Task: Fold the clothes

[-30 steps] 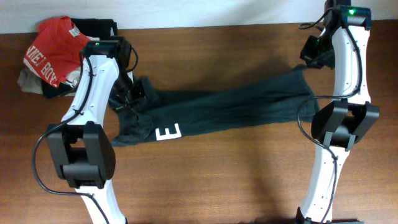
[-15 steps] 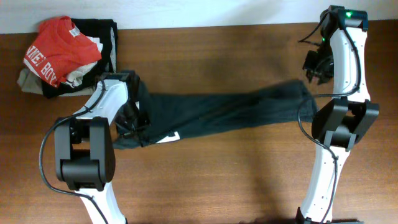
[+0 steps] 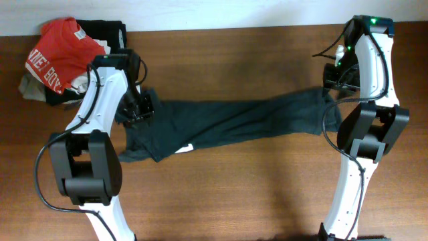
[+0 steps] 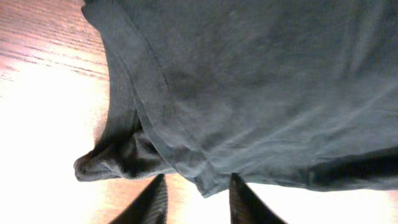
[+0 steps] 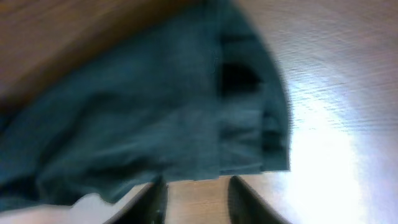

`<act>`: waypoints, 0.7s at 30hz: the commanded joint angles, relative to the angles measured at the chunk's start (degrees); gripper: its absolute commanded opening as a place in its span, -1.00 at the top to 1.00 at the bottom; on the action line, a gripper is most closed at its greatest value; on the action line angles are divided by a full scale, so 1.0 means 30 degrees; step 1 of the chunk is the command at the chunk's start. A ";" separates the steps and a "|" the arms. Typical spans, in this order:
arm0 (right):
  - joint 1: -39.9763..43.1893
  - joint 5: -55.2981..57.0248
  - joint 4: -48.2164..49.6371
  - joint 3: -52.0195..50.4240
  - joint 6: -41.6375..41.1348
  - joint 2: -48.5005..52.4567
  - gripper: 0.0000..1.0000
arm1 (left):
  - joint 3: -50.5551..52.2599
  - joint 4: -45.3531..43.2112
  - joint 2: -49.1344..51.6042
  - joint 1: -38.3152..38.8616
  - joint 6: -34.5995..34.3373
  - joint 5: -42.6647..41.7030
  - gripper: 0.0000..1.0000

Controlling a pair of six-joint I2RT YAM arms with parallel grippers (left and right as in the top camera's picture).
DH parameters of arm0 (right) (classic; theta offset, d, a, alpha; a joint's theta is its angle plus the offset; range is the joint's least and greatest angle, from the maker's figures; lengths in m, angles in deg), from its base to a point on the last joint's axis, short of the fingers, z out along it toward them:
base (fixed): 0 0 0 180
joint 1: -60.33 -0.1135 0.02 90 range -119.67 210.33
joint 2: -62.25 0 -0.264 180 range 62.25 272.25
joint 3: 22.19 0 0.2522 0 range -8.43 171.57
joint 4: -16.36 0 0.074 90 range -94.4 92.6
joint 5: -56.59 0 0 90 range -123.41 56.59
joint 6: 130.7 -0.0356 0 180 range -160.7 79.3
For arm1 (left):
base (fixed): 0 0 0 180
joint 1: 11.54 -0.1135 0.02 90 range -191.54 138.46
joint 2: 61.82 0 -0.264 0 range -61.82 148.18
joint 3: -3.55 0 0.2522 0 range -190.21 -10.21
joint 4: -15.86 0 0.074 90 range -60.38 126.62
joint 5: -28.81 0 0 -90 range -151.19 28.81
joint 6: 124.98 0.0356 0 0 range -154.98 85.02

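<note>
The dark shirt [image 5: 143, 106] lies bunched up on the wooden table [image 5: 336, 124]. It looks blurry. The gripper [image 5: 196, 200] has its two fingers [image 5: 153, 200] apart, just below the shirt's edge, holding nothing.

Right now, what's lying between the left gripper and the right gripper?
The dark T-shirt, bunched into a long band, fills the stretch from left gripper to right gripper; the overhead view shows it.

Blur smears the T-shirt [image 5: 155, 106] in the right wrist view; both wrist views crop its edges.
</note>
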 commanded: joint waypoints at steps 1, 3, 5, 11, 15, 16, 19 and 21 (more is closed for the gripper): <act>-0.0160 -0.2084 0.0022 -0.0029 0.1035 -0.0765 0.91 | -0.0109 -0.0255 -0.0408 0.1020 0.0087 0.0204 0.78; -0.0393 -0.2091 -0.0015 -0.0102 0.1035 -0.0648 0.87 | 0.0226 -0.1107 -0.0408 0.1639 0.0087 0.0204 0.96; -0.0736 -0.2084 -0.0007 -0.0568 0.1035 -0.0648 0.86 | 0.0721 -0.1814 -0.0408 0.2004 0.0073 0.0197 0.99; -0.1268 -0.0998 0.1916 -0.3242 0.1020 -0.0648 0.88 | 0.3592 -0.4386 -0.0408 0.2011 0.0073 0.0138 0.99; -0.1115 -0.0998 0.4095 -0.5574 0.1020 -0.0648 0.88 | 0.5646 -0.6302 -0.0408 0.1800 0.0080 0.0204 0.99; -0.1071 -0.0991 0.4670 -0.6404 0.0991 -0.0648 0.92 | 0.6105 -0.6615 -0.0401 0.1632 0.0073 0.0474 0.99; -0.1049 0.0772 0.5523 -0.7708 -0.0226 -0.0648 0.92 | 0.6688 -0.6273 -0.0401 0.0845 -0.0437 0.2368 0.99; -0.0969 0.2412 0.5523 -0.7774 -0.1064 -0.0663 0.92 | 0.6732 -0.5719 -0.0401 0.0066 -0.1093 0.3621 0.99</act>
